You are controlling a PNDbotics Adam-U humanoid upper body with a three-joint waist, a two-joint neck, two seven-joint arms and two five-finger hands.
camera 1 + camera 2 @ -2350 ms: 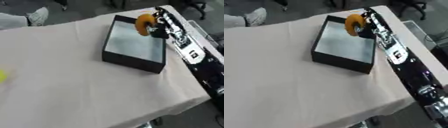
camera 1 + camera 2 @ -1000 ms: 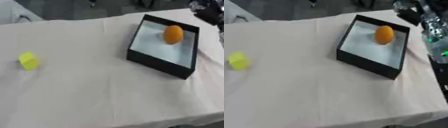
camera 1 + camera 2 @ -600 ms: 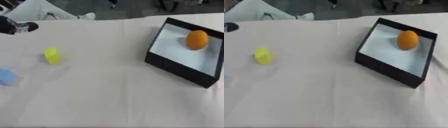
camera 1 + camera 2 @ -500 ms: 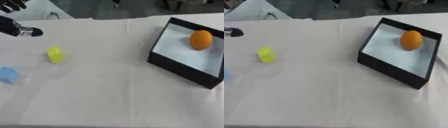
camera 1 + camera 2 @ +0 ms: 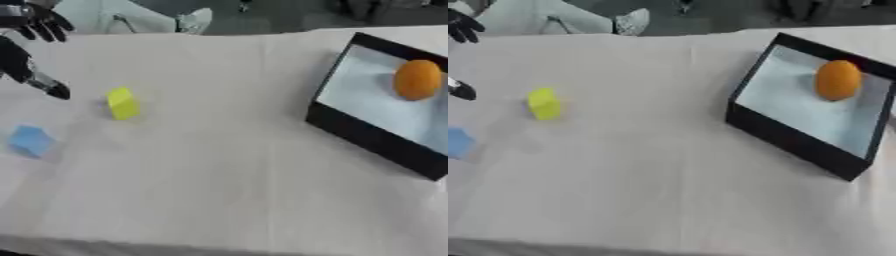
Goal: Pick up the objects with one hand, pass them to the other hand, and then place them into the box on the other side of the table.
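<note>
Cloth table (image 5: 227, 175) | yellow block (image 5: 122, 103) upright | left robot hand (image 5: 26, 47) spread, near

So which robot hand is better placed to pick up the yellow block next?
The left robot hand. It hangs open at the upper left, close beside the yellow block. No right hand is in view, and the box lies on that side.

The left hand (image 5: 26, 47) hangs open at upper left. A yellow block (image 5: 122, 103) and blue block (image 5: 31, 140) lie on the desk (image 5: 219, 175). An orange (image 5: 417, 80) sits in the box (image 5: 367, 137) at right.
</note>
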